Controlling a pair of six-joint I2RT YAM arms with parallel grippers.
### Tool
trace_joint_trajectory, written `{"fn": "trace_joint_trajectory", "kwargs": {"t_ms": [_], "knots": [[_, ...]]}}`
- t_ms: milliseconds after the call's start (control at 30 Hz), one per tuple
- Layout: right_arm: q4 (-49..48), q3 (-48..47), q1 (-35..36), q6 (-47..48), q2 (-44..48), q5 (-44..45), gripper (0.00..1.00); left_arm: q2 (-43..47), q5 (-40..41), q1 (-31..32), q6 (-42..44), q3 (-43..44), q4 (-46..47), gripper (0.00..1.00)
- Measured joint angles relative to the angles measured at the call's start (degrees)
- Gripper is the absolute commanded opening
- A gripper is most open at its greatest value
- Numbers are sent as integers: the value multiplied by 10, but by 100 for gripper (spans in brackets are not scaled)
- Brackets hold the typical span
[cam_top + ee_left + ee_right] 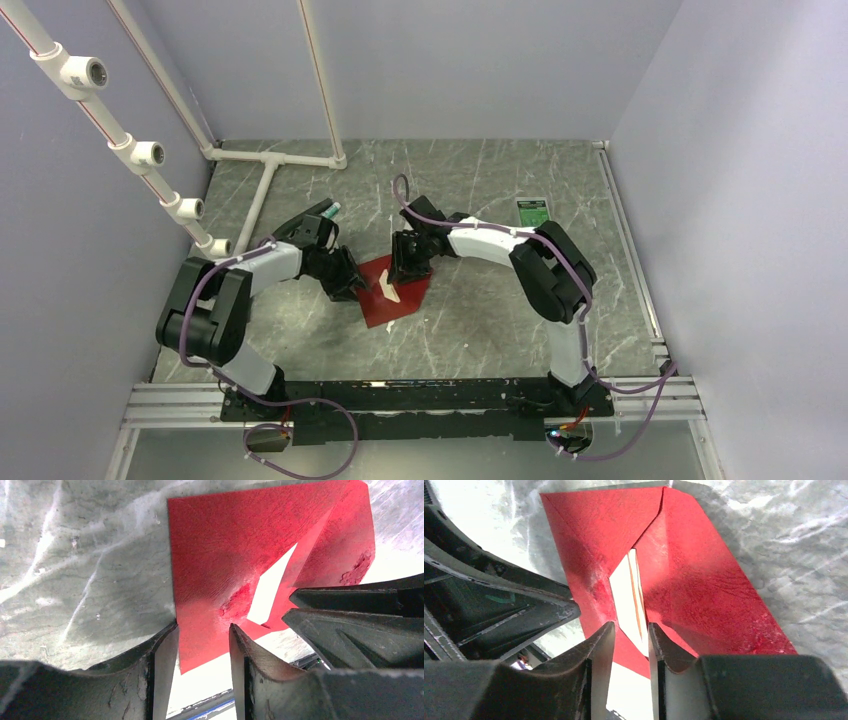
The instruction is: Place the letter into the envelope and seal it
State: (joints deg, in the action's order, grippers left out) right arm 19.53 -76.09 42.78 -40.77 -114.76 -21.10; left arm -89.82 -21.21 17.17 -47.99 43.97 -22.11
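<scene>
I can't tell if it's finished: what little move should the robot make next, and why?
Probably lower the right jaws onto the envelope and press its gap shut. The letter shows as a pale strip through that gap, so nothing is sealed yet, and the right jaws and left jaws both stand open beside it.

Top view high, looking down; both wrist views close, opposed, sharing envelope (pixel 225 545).
</scene>
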Motion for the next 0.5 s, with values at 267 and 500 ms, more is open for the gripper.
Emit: {"fn": "trace_joint_trajectory", "kwargs": {"t_ms": [267, 500], "knots": [[17, 1, 0, 10, 2, 16, 23, -11, -2, 0, 3, 10, -3, 47], [18, 1, 0, 12, -16, 3, 16, -20, -9, 0, 2, 16, -3, 47]]}}
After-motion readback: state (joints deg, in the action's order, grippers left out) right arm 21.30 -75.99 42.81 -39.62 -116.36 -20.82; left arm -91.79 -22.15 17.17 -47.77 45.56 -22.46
